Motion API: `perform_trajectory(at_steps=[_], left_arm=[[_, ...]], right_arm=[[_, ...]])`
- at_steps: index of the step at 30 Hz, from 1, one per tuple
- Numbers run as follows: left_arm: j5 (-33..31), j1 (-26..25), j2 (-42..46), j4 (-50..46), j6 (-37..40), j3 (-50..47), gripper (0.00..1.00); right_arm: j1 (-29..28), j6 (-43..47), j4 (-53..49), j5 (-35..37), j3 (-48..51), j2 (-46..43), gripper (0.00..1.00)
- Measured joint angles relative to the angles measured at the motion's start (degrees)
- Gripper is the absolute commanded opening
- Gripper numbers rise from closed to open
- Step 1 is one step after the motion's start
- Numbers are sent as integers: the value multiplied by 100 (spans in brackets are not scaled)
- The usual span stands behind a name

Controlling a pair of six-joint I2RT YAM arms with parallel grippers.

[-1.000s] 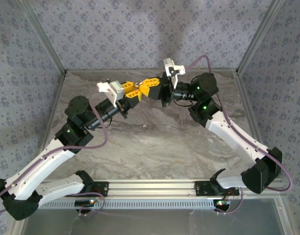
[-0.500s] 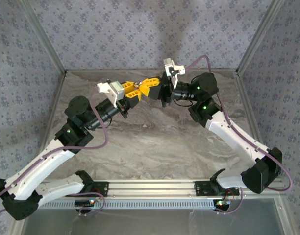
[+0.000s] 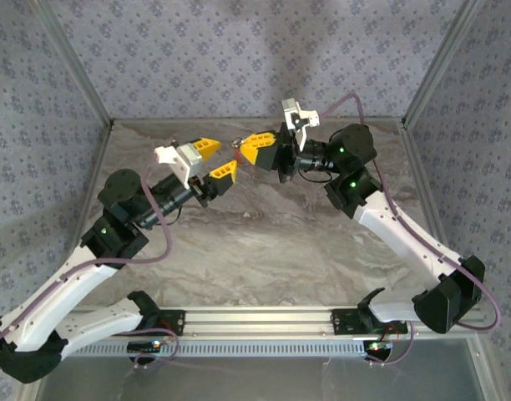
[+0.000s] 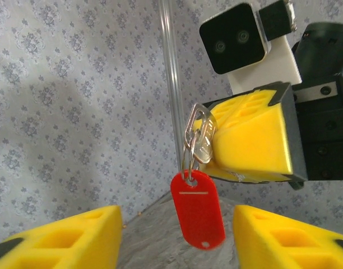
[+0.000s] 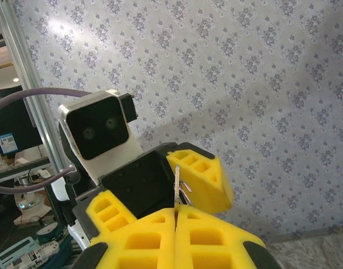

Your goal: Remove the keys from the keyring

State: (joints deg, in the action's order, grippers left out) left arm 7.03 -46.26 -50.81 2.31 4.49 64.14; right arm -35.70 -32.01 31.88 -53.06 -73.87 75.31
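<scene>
Red plastic tag of the keyring (image 4: 198, 208) hangs free in mid-air, well above the bench (image 3: 264, 242). It hangs off a thin split ring (image 4: 188, 163) that runs up to the keys (image 4: 198, 133). Those sit pinched in the right gripper (image 3: 254, 149), pads pressed together on the metal. A thin metal edge pokes out past them in the right wrist cam; can't tell how many keys.

On my side the left gripper (image 3: 215, 159) has fingers apart, one each side of the tag in the left wrist view, touching nothing.

Handling, my guess: whole thing v. light. Tag is stiff but swings loose on the ring, and smooth plastic is prob slippery. Ring looks like springy wire that won't give w/o prying the coil. I'd take hold w/ the left on the tag's flat faces near the top hole, close to the ring, so it can't pivot. Grab the low end and it twists.
</scene>
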Motion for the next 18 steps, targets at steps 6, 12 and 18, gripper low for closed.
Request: perform_trajectory(at_steps=[6, 12, 18], left_arm=[[267, 0, 103, 22, -111, 0, 69], [590, 0, 109, 42, -160, 0, 70], [745, -42, 46, 52, -219, 0, 71]], right_arm=[[0, -11, -4, 79, 11, 0, 0], [0, -11, -4, 105, 11, 0, 0], [-2, 7, -35, 127, 11, 0, 0]])
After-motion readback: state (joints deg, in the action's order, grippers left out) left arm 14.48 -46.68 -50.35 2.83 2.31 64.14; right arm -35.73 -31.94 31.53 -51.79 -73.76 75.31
